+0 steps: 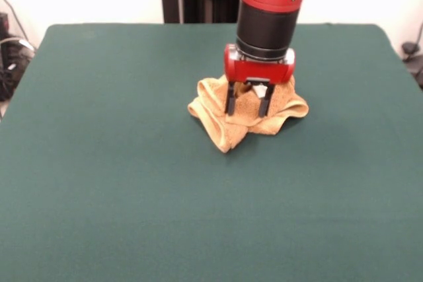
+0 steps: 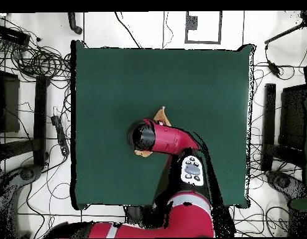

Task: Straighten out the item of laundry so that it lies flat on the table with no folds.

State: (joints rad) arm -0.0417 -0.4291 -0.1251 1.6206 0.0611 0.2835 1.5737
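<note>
The golden-orange towel point(image 1: 232, 127) lies crumpled in a bunched heap on the green table point(image 1: 119, 163), a little beyond its middle in the front view. My gripper point(image 1: 247, 107) points straight down over the heap, its two black fingers point(image 1: 230, 99) spread apart and reaching into the top folds. A small white tag shows between the fingers. In the overhead view the arm hides most of the towel; only an orange corner point(image 2: 161, 116) and a bit of its edge show beside the wrist. The gripper itself is hidden there under the arm.
The red and black arm point(image 2: 174, 142) reaches over the table from the robot's side. Cables and equipment lie on the floor around the table point(image 2: 32, 62). Bare green cloth surrounds the towel on all sides.
</note>
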